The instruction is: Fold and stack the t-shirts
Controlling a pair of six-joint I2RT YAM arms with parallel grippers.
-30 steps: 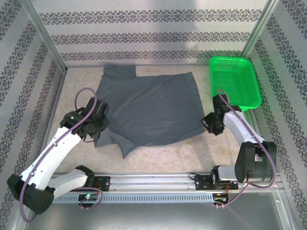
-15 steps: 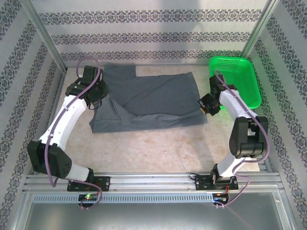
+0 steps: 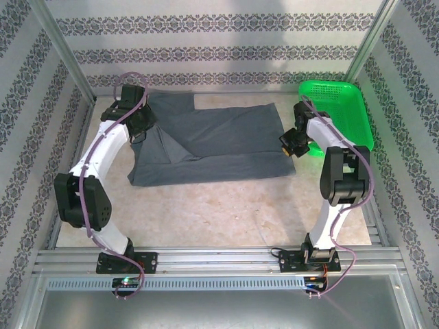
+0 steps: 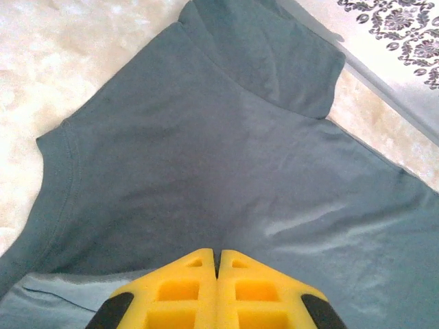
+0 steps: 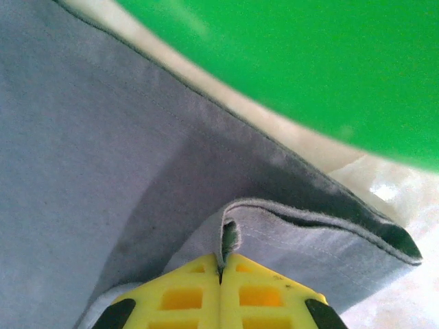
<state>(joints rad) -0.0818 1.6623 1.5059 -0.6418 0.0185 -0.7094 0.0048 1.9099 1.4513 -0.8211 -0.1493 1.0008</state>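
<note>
Left pincer (image 4: 218,259), nine o'clock, and right pincer (image 5: 221,264), three o'clock, pinch the plain slate-grey cloth t-shirt (image 3: 226,147) to fold it over.

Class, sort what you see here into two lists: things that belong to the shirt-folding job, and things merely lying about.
Belongs to the job: t-shirt, partly folded; left gripper and right gripper, each shut on its cloth.
Lying about: green basket, to the right of the shirt.

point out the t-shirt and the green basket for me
t-shirt (image 3: 226,147), top view, middle of the grey cloth
green basket (image 3: 346,116), top view, bare mesh floor
</note>
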